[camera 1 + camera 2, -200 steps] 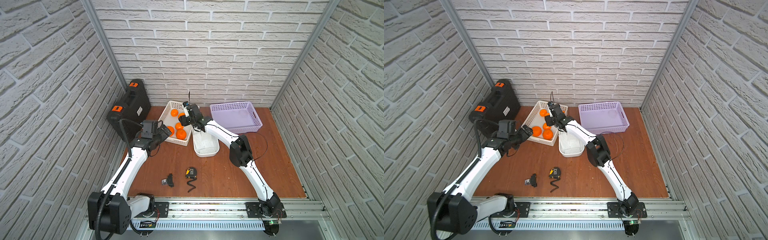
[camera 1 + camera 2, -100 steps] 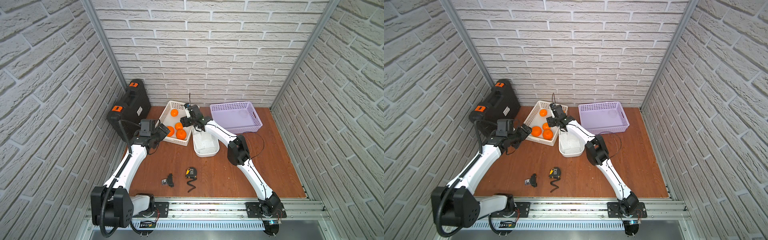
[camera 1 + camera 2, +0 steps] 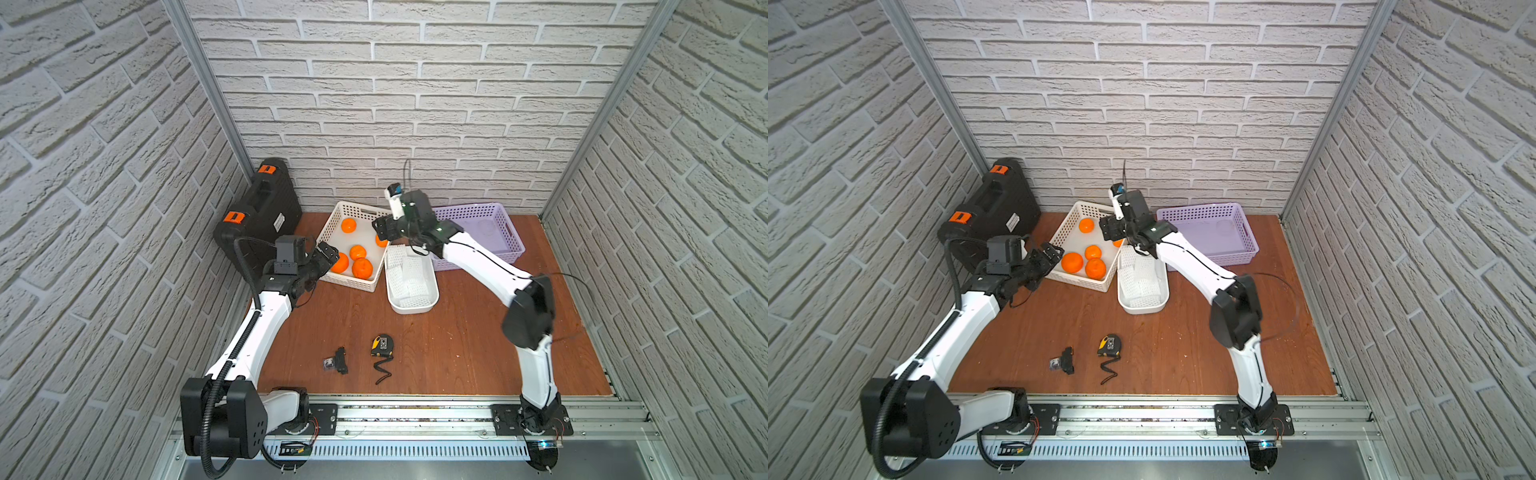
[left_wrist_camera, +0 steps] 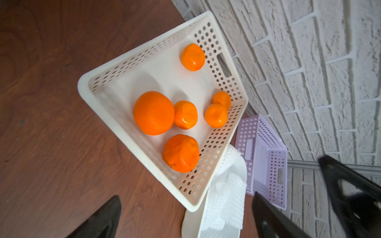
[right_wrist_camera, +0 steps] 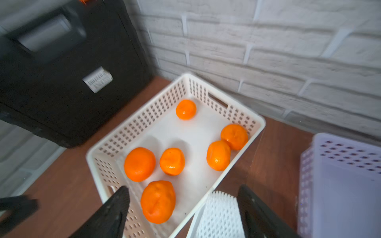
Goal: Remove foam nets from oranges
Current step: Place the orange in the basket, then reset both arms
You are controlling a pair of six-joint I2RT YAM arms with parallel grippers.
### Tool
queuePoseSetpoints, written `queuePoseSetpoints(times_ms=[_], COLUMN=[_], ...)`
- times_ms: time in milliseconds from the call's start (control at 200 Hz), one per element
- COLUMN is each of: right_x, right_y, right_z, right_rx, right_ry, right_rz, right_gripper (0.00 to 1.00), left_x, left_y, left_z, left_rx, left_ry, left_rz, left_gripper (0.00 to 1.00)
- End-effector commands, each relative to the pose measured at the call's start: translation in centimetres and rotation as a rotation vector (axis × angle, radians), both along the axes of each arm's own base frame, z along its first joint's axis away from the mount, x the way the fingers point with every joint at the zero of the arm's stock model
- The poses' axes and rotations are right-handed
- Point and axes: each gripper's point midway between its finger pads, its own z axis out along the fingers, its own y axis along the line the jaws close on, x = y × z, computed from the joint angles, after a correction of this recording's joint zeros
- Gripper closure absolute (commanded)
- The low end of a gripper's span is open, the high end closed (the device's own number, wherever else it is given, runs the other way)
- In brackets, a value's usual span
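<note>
Right wrist view: my right end effector (image 5: 183, 188) has spread open this past second and is empty; left end effector (image 4: 185, 196) gapes empty too. Six bare round oranges (image 5: 139, 164) lie in the white perforated plastic basket (image 5: 255, 121), far left on the brown wooden desk (image 3: 457, 340). White foam mesh nets (image 5: 220, 214) sit in the white oval tub (image 3: 411, 305) beside it. Unsleeving looks finished.

the left arm (image 3: 266, 328) is stretched forward from its base, with the wrist turned inward toward the right. the left gripper (image 3: 328, 254) is held well above the desk, its jaws spread wide and nothing gripped between them. the right arm (image 3: 482, 262) is bent at a raised elbow and extended far forward and leftward. the right gripper (image 3: 384, 230) is tilted downward; in the right wrist view its black fingers (image 5: 115, 208) are seen well apart, and nothing is held.
</note>
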Motion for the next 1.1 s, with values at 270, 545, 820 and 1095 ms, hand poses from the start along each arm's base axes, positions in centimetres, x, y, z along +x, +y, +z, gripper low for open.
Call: queuePoseSetpoints(times_ms=[270, 545, 820, 1095], right_x=[-11.8, -20.1, -18.6, -14.8], right_y=[-22.6, -34.5, -36.4, -33.9], right_z=[6.4, -1.0, -9.5, -17.3], right_rx=[0.148, 0.048, -0.287, -0.415], right_ry=[-0.184, -0.150, -0.146, -0.021], right_rz=[-0.510, -0.863, -0.828, -0.630], right_gripper=[0.07, 0.00, 0.01, 0.01], left_x=[-2.1, -4.8, -6.6, -2.2], left_y=[4.0, 8.2, 14.3, 15.0], left_z=[5.4, 8.0, 0.3, -8.8], left_rx=[0.278, 0.568, 0.823, 0.896], left_ry=[-0.218, -0.474, -0.392, -0.147], left_rz=[0.135, 0.337, 0.587, 0.351], left_gripper=[0.02, 0.02, 0.02, 0.02])
